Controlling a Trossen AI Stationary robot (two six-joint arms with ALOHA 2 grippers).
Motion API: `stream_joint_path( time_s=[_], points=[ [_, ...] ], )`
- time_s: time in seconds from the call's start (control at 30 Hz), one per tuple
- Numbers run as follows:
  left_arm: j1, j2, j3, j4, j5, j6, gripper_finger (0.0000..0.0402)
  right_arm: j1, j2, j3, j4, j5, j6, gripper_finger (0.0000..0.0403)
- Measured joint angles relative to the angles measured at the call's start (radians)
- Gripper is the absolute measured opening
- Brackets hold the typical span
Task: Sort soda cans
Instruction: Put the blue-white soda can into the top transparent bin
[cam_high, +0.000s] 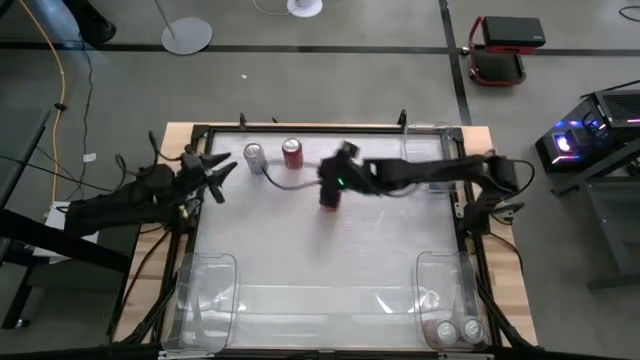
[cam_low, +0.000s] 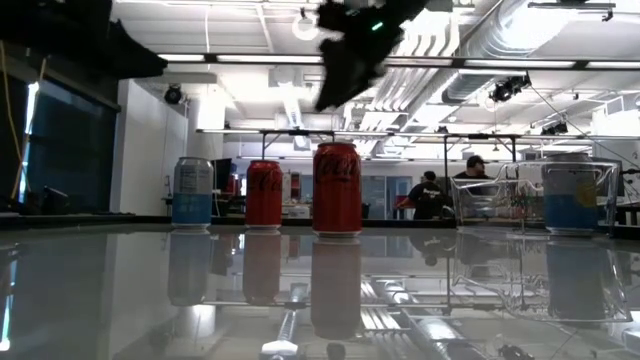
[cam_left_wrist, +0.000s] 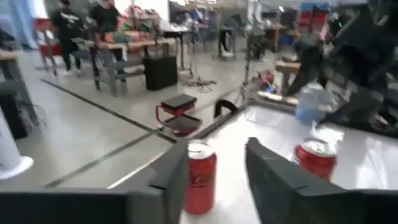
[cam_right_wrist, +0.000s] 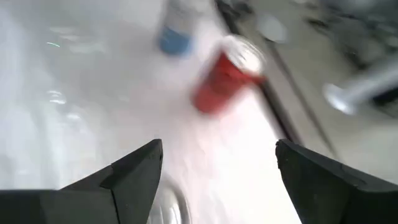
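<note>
- Soda cans stand in a row near the table's far edge: we see a silver-blue metal can (cam_high: 254, 155) leftmost, then a red metal can with a silver top (cam_high: 292, 152), then a second red can (cam_low: 337, 188) mostly hidden under our right arm in the high view.
- Our left gripper (cam_high: 222, 170) waits just left of the silver-blue can, its fingers spread, holding nothing.
- Our right gripper (cam_high: 331, 190) hangs over the second red can, above its top in the low view; its fingers (cam_right_wrist: 134, 171) are spread wide and empty, the can's rim just showing between them.
- Another silver-blue can (cam_low: 572, 198) sits inside a clear plastic bin (cam_low: 605, 195) at the far right corner, and two silver-topped cans (cam_high: 458, 329) rest in the near right clear bin (cam_high: 425, 275).
- We judge the risk is a descent off centre: one finger could land on the lid, tipping the can into its red neighbour and the silver-blue one.
</note>
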Motion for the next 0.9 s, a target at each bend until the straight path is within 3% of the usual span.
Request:
stream_joint_path(
  time_s=[0.13,0.47,0.7,0.9],
  points=[
    [0.040,0.186,0.053,-0.001,-0.012,-0.034,0.0214,0.151,-0.129,-0.122,-0.075,0.225,0.179,0.0300],
    [0.228,0.656,0.171,0.023,0.000,-0.081,0.0311,0.459,-0.313,-0.443,0.050,0.573,0.528,0.0300],
    [0.362,0.760,0.168,0.029,0.156,-0.078,0.0325,0.550,-0.319,-0.565,0.214,0.662,0.637,0.0300],
    [0.423,0.760,0.103,0.109,0.195,-0.072,0.0325,0.580,-0.319,-0.606,0.316,0.683,0.633,0.0300]
  ],
)
